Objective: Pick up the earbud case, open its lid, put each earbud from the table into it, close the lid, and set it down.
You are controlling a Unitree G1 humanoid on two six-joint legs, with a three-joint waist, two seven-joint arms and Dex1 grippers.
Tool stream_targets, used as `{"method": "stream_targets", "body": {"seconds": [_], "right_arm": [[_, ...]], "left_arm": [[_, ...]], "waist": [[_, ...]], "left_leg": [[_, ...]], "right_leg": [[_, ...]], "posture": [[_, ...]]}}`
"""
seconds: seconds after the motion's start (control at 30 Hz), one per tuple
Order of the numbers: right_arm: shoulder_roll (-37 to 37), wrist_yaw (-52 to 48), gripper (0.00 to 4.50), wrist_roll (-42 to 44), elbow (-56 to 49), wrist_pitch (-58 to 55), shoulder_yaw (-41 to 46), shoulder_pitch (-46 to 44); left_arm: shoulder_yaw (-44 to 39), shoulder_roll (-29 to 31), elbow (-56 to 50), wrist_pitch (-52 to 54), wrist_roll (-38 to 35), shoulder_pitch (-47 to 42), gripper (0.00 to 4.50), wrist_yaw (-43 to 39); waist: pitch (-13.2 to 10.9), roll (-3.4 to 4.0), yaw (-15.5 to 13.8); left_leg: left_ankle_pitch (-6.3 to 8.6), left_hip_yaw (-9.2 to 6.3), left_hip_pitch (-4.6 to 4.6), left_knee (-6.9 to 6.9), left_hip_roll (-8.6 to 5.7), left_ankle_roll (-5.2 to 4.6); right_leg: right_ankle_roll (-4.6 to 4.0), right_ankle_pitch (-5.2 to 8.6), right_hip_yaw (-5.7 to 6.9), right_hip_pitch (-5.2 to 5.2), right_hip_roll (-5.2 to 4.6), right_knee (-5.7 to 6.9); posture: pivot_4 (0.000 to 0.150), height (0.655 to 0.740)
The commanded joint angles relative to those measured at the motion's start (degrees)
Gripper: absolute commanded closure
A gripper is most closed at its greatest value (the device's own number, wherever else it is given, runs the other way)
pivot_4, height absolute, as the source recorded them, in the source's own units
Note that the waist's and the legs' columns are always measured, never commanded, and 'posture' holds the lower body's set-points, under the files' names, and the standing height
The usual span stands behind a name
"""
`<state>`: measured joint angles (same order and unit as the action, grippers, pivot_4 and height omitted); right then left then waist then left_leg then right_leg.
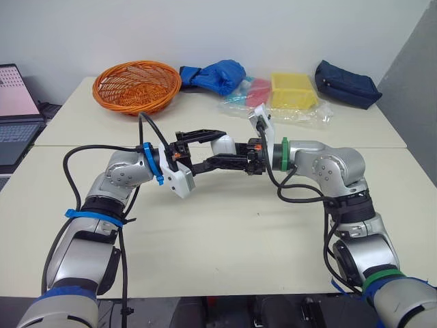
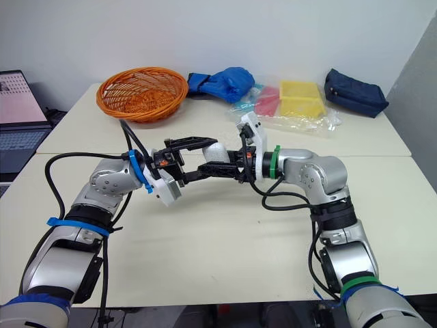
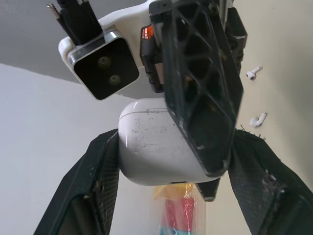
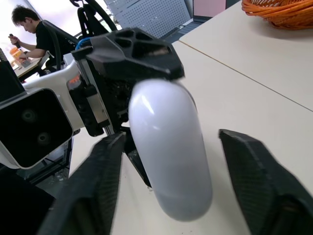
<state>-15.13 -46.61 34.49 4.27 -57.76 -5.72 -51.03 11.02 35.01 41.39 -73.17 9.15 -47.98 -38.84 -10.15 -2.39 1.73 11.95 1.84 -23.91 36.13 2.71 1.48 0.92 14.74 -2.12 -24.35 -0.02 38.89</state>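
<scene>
The white earbud case, lid closed, hangs above the middle of the table. My left gripper is shut on it; one left finger presses on its top. From the opposite side my right gripper stands open around the case. Its fingers flank the case with a gap on each side. Two white earbuds lie on the table beneath, seen past the case in the left wrist view.
At the back of the table stand an orange basket, a blue cloth bundle, a yellow box in clear plastic and a navy pouch. A laptop sits off the left edge. A person is far behind.
</scene>
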Motion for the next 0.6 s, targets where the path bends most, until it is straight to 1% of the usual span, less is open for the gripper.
{"method": "stream_targets", "body": {"seconds": [0.03, 0.1, 0.13, 0.37, 0.43, 0.47, 0.53, 0.57, 0.6], "right_arm": [[0.0, -0.2, 2.79, 0.0, -0.5, 1.7, 0.7, -0.6], [0.0, -0.5, 3.53, 0.0, -0.4, 1.9, 0.6, -0.7], [-0.1, -0.8, 3.6, 0.1, -0.4, 2.0, 0.5, -0.7], [0.4, -0.5, 3.59, 0.4, 0.4, 1.8, 1.6, -1.2], [0.4, -0.4, 3.59, 0.3, 0.4, 2.0, 1.5, -1.2], [0.4, -0.3, 3.59, 0.2, 0.5, 2.0, 1.6, -1.2], [0.5, -0.3, 3.62, 0.3, 0.6, 2.1, 1.7, -1.2], [0.5, -0.3, 3.62, 0.3, 0.7, 2.1, 1.8, -1.2], [0.5, -0.2, 3.62, 0.3, 0.7, 2.2, 1.8, -1.2]], "left_arm": [[0.3, 0.5, -1.0, -0.5, -0.3, -1.1, 1.7, 1.3], [0.5, 0.5, -1.3, -0.4, -0.3, -1.0, 1.7, 1.4], [0.5, 0.5, -1.5, -0.3, -0.2, -0.9, 1.7, 1.5], [1.2, 0.7, -2.0, -0.4, -0.5, -0.6, 1.7, 1.5], [2.5, 1.1, -2.9, -0.1, -2.9, 0.2, 1.7, 0.1], [3.1, 1.4, -3.3, 0.1, -4.1, 0.6, 0.95, -0.6], [4.5, 1.9, -4.1, 1.6, -6.6, 1.1, 0.42, -2.3], [4.8, 2.1, -4.5, 2.2, -7.4, 1.1, 0.08, -2.8], [4.6, 2.3, -5.0, 3.0, -8.2, 1.0, 0.0, -3.0]], "waist": [[0.0, 0.0, 0.0], [0.0, 0.0, 0.0], [0.0, 0.0, 0.0], [0.0, 0.0, 0.0], [0.0, 0.0, 0.0], [0.0, 0.0, 0.0], [0.0, 0.0, 0.0], [0.0, 0.0, 0.0], [0.0, 0.0, 0.0]], "left_leg": [[0.0, 0.0, 0.0, 0.0, 0.0, 0.0], [0.0, 0.0, 0.0, 0.0, 0.0, 0.0], [0.0, -0.01, 0.0, 0.0, 0.0, 0.0], [0.0, -0.01, 0.0, 0.01, 0.0, 0.0], [0.0, 0.0, 0.0, 0.01, 0.0, 0.0], [0.0, 0.0, 0.0, 0.01, 0.0, 0.0], [0.0, 0.0, 0.01, 0.0, 0.01, 0.0], [0.0, 0.0, 0.01, 0.01, 0.01, 0.0], [0.0, 0.0, 0.01, 0.01, 0.01, 0.0]], "right_leg": [[0.0, 0.0, 0.0, 0.0, 0.0, 0.0], [0.0, 0.0, 0.0, 0.0, 0.01, 0.01], [0.0, 0.0, 0.01, 0.0, 0.01, 0.01], [0.0, 0.0, 0.01, 0.0, 0.01, 0.01], [0.0, 0.0, 0.01, 0.0, 0.01, 0.01], [0.0, 0.0, 0.01, 0.0, 0.01, 0.01], [0.0, 0.0, 0.0, 0.0, 0.0, 0.01], [0.0, 0.0, -0.01, 0.0, 0.0, 0.01], [0.0, 0.0, -0.02, 0.0, 0.0, 0.02]], "posture": [[0.15, 0.74], [0.15, 0.74], [0.15, 0.74], [0.15, 0.74], [0.15, 0.74], [0.15, 0.74], [0.15, 0.74], [0.15, 0.74], [0.15, 0.74]]}}
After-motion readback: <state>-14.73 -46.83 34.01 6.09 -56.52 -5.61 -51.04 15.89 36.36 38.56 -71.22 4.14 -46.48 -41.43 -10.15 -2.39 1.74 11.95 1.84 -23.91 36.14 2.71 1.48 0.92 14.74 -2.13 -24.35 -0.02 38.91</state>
